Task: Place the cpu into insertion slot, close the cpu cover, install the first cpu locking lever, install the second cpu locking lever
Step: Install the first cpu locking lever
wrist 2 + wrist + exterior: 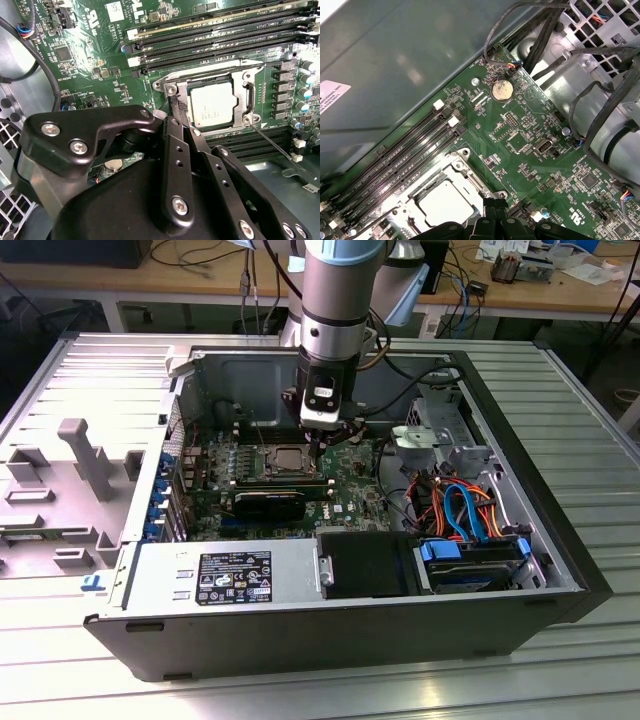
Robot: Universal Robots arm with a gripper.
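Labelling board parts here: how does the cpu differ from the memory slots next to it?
The cpu is square; the memory slots are long and narrow. The cpu has a silver-grey metal top; the memory slots are black. The cpu sits framed by the silver cpu cover; the memory slots stand empty. Both sit on the green motherboard.

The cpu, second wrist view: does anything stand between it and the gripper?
Only the cpu cover, whose silver frame lies round the cpu; the gripper sits at that frame's edge. Nothing else visible stands between them.
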